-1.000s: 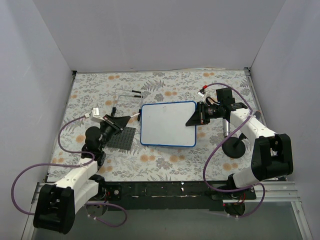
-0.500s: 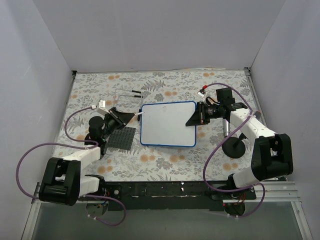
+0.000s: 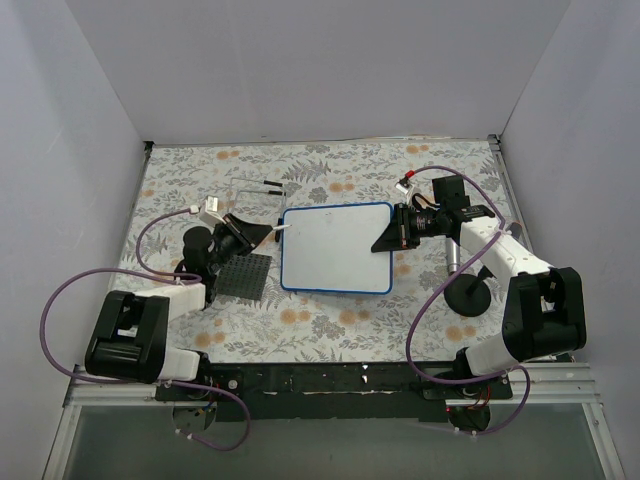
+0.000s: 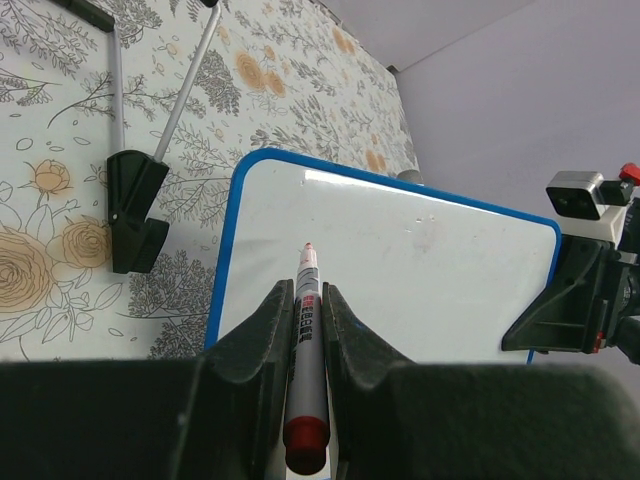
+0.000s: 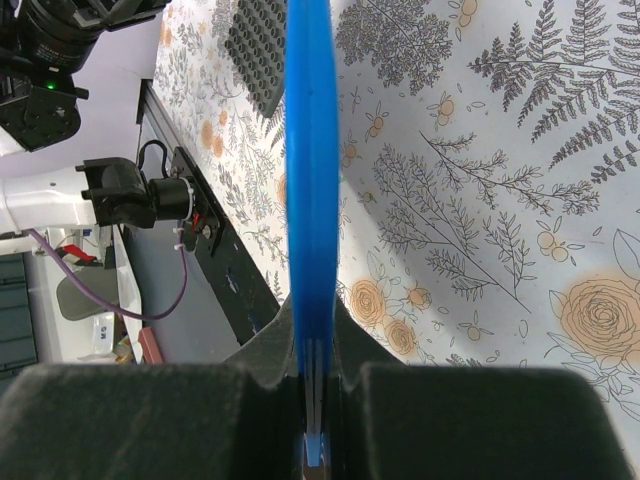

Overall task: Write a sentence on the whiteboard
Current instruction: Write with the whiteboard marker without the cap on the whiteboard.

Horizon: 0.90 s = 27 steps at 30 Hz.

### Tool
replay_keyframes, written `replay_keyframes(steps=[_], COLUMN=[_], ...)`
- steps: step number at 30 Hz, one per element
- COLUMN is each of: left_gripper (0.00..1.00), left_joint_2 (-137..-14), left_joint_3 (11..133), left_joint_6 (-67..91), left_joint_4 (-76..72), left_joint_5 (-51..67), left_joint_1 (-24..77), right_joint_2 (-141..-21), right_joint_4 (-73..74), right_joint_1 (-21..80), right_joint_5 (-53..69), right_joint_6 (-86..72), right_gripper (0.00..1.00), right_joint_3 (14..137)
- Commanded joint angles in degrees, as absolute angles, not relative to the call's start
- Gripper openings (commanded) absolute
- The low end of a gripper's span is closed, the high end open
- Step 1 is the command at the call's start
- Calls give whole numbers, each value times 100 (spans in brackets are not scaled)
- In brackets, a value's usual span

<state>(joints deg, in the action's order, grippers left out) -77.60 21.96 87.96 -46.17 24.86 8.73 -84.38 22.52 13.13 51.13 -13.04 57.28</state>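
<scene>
Between the two claws, over the middle of the flowered table cover [image 3: 330,170], the whiteboard [image 3: 336,250] is held up, tilted, with its thin blue rim all round. The right claw [image 3: 385,240] is pinched shut on the board's rim at the side nearest it. From the right wrist the blue rim [image 5: 311,150] shows edge-on, running straight out from between the right claw [image 5: 312,330] and its two dark fingers [image 5: 270,350], with the rim seated in the slot between them.

At the opposite side, the left claw [image 3: 262,233] is closed tight on a marker [image 3: 278,229], and the board lies just ahead of its fingertips. From the left wrist the marker [image 4: 303,340] sits lengthwise between that claw [image 4: 305,295] and its fingers [image 4: 262,330], red tip forward over the whiteboard [image 4: 400,270] just inside the near rim. Whether the tip touches the white face cannot be told. Across the board from this claw the right claw [image 4: 560,300] shows as a dark wedge on the far rim.

Under and just behind the left claw lies a dark studded plate [image 3: 243,277], close beside the board; past the right claw's fingers it shows at the board's far end [image 5: 262,45]. To the left of the left claw's fingers a black clip on two thin metal rods [image 4: 133,205] rests on the cover. Behind the right claw, beside its arm, stands a black round-footed stand [image 3: 468,296].
</scene>
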Motion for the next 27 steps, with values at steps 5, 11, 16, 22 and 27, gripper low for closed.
replay_keyframes(steps=[5,11,16,22,27], left_gripper=[0,0,0,0,0], left_joint_2=[-7936,-8130,-8165,-8200,-8235], left_joint_3=[2417,2593,2637,2646,2672], left_joint_6=[8604,8552,8464,8394,8341], left_joint_4=[-4878,-4861,-4755,-4685,-4641], left_joint_5=[2478,2522,2540,2549,2593], left_joint_1=[844,844,844,844,844], right_joint_2=[-8481,-8490,-8464,-8473,-8473], right_joint_4=[2268,2268,2259,2268,2268], right_joint_1=[1327,1318,1327,1327,1318], right_joint_5=[4869,4869,4869,4869,4860], right_joint_6=[-993,-993,-984,-993,-993], right_gripper=[1,1,1,1,1], right_joint_3=[5704,5695,5687,5687,5687])
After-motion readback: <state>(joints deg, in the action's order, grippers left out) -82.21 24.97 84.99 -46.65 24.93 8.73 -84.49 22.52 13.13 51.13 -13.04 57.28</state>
